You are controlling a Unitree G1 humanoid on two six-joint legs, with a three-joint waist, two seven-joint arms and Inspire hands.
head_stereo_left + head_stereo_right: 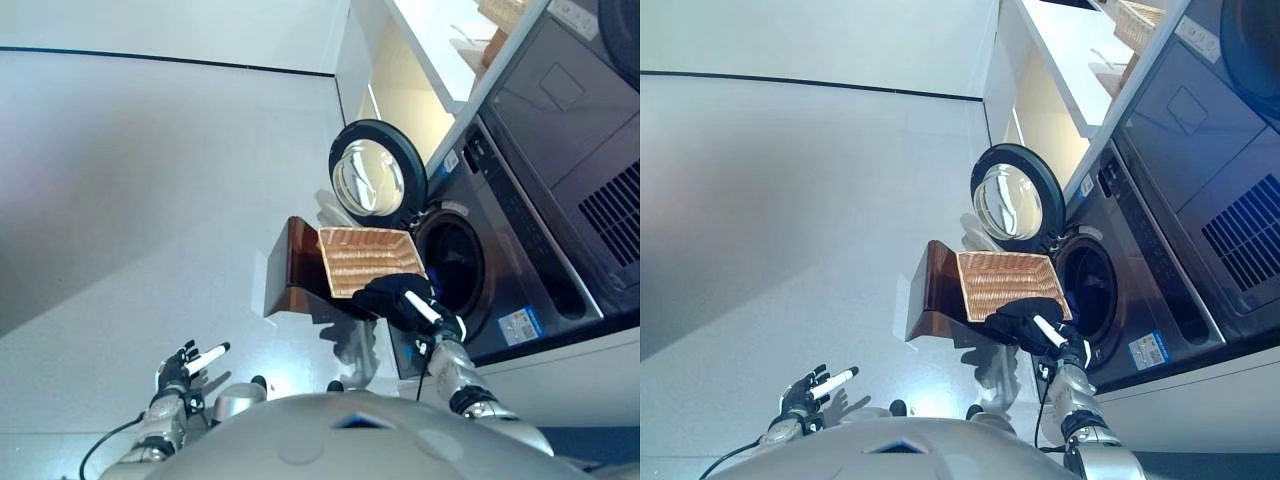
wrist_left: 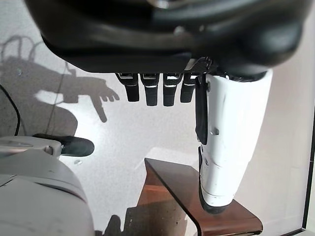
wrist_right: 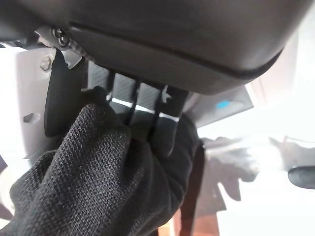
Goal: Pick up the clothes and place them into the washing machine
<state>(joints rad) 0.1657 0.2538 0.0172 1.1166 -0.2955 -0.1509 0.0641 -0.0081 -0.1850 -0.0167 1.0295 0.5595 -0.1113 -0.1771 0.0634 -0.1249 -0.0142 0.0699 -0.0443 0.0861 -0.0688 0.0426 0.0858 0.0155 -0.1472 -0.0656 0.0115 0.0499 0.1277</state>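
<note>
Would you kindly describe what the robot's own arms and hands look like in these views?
Both arms are silver-grey metal with darker bands at the wrists. The left hand is dark, with a row of black segmented fingers and a thumb under a smooth white cover tipped in black. The right hand is equally dark, with the same white thumb cover.

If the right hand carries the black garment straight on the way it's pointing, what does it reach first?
Probably the wicker basket on the brown stool: the right hand, fingers closed on the black garment, sits at the basket's near edge. The washer's open drum lies off to its right. Depth is unclear.
</note>
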